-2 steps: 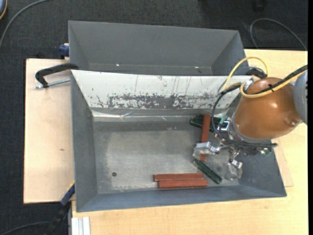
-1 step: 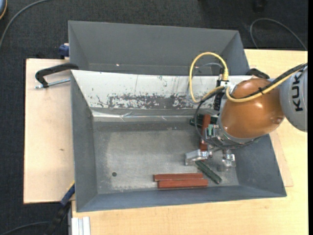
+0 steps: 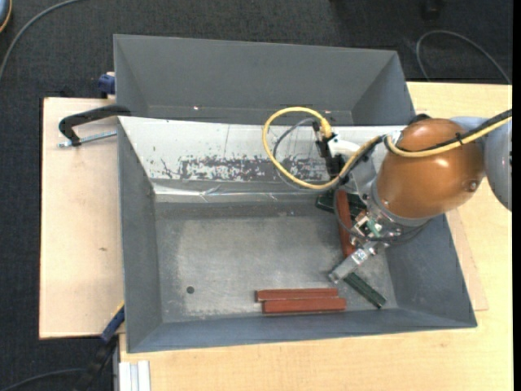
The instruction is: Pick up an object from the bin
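1 dk-green stick [image 3: 368, 293] by claw [image 3: 352, 265]; 3 red bars [image 3: 301, 301] nearby.

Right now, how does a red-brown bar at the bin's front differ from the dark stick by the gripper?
The red-brown bar is longer and thicker; the dark stick is slim. The bar lies along the front wall; the stick lies diagonally, next to the gripper. Both lie flat on the bin floor.

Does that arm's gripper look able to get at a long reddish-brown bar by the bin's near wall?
Probably yes: the gripper hangs just beside the long reddish-brown bar, nothing lies on it, though the bin's near wall is close.
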You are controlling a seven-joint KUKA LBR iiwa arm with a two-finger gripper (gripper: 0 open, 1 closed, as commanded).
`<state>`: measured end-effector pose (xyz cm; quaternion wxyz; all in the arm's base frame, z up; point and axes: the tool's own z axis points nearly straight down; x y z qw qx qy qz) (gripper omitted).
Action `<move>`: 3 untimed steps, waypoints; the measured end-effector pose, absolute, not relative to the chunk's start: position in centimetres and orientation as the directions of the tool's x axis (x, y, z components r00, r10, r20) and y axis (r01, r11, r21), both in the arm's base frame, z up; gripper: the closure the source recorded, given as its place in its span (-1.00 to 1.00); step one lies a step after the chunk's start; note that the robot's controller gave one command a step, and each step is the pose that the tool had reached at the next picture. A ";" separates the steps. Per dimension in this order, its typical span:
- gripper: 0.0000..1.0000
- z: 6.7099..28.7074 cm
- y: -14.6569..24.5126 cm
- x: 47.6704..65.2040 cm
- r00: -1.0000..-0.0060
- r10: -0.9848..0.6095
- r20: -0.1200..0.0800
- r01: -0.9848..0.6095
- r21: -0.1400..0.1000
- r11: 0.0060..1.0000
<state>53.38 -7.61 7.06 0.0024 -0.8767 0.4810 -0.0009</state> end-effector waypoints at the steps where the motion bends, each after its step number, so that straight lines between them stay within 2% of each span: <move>1: 1.00 7.1 -7.6 53.4 0.537 -0.844 -0.001 -0.844 -0.002 -0.537; 2: 1.00 15.9 -7.5 53.6 0.533 -0.846 0.004 -0.846 -0.009 -0.533; 3: 1.00 20.1 -7.4 53.7 0.529 -0.849 0.002 -0.849 -0.007 -0.529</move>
